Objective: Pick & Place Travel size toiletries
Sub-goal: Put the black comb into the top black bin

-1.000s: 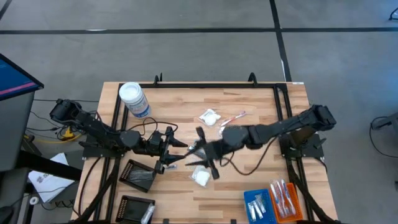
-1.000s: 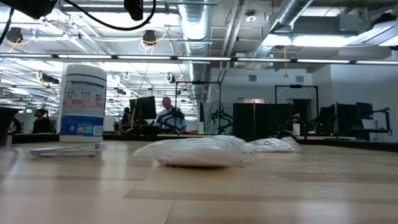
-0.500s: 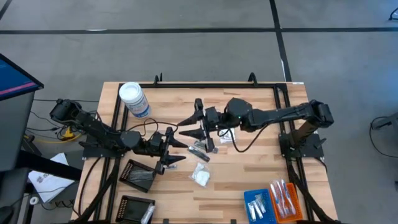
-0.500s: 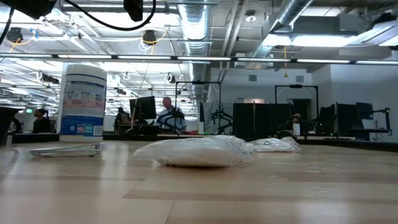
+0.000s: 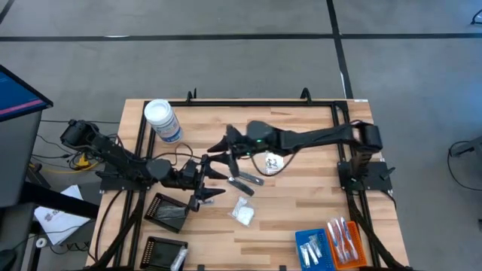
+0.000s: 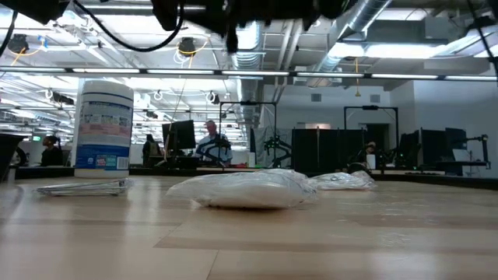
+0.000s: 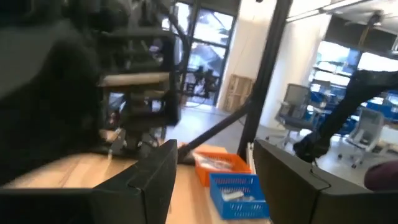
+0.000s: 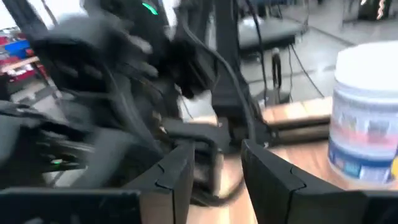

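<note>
Left gripper (image 5: 205,183) with fingers parted around nothing at 8 o'clock, crinkly white sachet (image 5: 242,213) at 6 o'clock on the planked wooden table (image 5: 301,218), slim dark stick (image 5: 245,178) at centre, right gripper (image 5: 220,147) now swung further toward 10 o'clock, fingers apart, empty, another sachet (image 5: 272,161) beneath its arm.

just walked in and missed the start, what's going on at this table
Two robot arms are sorting travel toiletries on a wooden table. The right gripper reaches across the middle, open and holding nothing, near the white-lidded jar. The left gripper sits open and empty by the black tray. A white sachet and a dark stick lie loose; a few small white items are already in the blue tray and toothbrushes in the orange tray.
</note>
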